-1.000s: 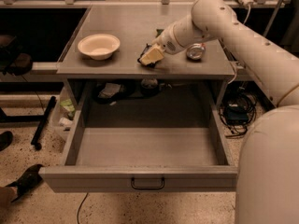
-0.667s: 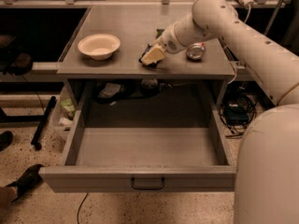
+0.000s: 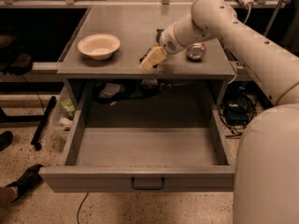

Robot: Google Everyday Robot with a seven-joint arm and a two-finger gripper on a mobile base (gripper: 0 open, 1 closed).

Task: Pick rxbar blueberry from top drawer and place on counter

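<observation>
Speckled floor (image 3: 28, 148) and dark shelving surrounded a grey metal unit in a dim room. Counter (image 3: 126, 22) ran flat and grey across the top of the unit. A pale bowl (image 3: 99, 45) sat upright on its left half, and a small round metal can (image 3: 195, 51) sat on its right half, near the front edge. My arm (image 3: 224, 22), white and thick, reached in from the upper right and bent down over the counter. Gripper (image 3: 152, 58) was low over the front part of the counter, between bowl and can, with its tan tip angled down and to the left. I could not tell whether it was clenched, released or grasping anything. A dark sliver (image 3: 145, 54) showed against its upper left edge, and I could not say whether that was the rxbar blueberry. Something green (image 3: 160, 31) peeked out just behind the wrist. Top drawer (image 3: 93, 181) stood pulled well out below the counter, front panel toward me, with a small dark handle (image 3: 147, 184) centred on it and its grey floor in plain view. Clutter (image 3: 110, 90) lay in the shadow under the counter, in the back of the drawer. Cables (image 3: 238, 113) were heaped on the floor to the right of the unit, and a dark shoe (image 3: 25, 181) sat at lower left. The robot's white body (image 3: 266, 171) filled the lower right corner
</observation>
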